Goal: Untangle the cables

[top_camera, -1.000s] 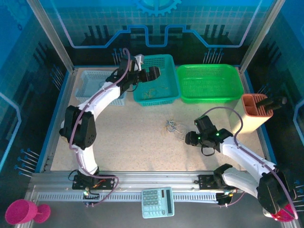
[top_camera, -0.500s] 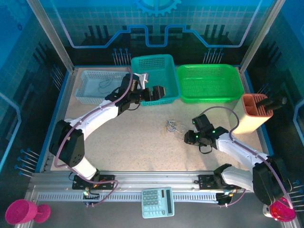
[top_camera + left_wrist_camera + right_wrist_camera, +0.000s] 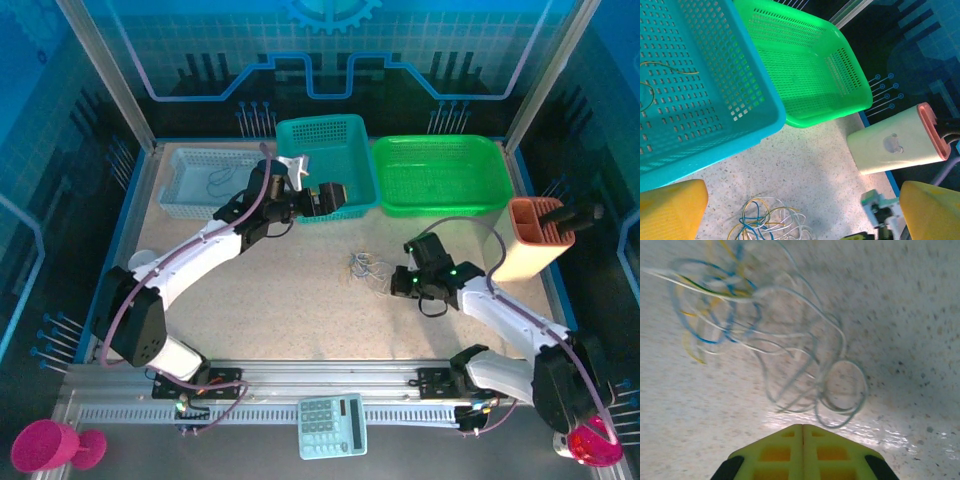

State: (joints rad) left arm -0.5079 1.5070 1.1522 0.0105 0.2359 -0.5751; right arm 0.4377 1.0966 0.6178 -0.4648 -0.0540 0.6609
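Observation:
The cables [image 3: 368,267] lie in a loose tangle of white, pale yellow and blue wires on the speckled table, mid-table in front of the baskets. My right gripper [image 3: 399,285] sits just right of them, low over the table. In the right wrist view its yellow jaws [image 3: 802,429] are pressed together with nothing between them, and a white loop of the cables [image 3: 790,350] lies just ahead of the tip. My left gripper [image 3: 333,199] hangs open at the teal basket's front edge. Its yellow fingers [image 3: 670,210] stand wide apart.
A teal basket [image 3: 325,160] holding a thin yellow wire [image 3: 670,70] stands at the back, with a green basket [image 3: 440,175] to its right and a white basket [image 3: 205,180] to its left. A cream holder [image 3: 535,240] stands at the right edge. A calculator [image 3: 333,425] lies on the front rail.
My right gripper's jaws have closed, and it has crept up beside the tangle. The left arm has swung from over the teal basket forward to the basket's front edge.

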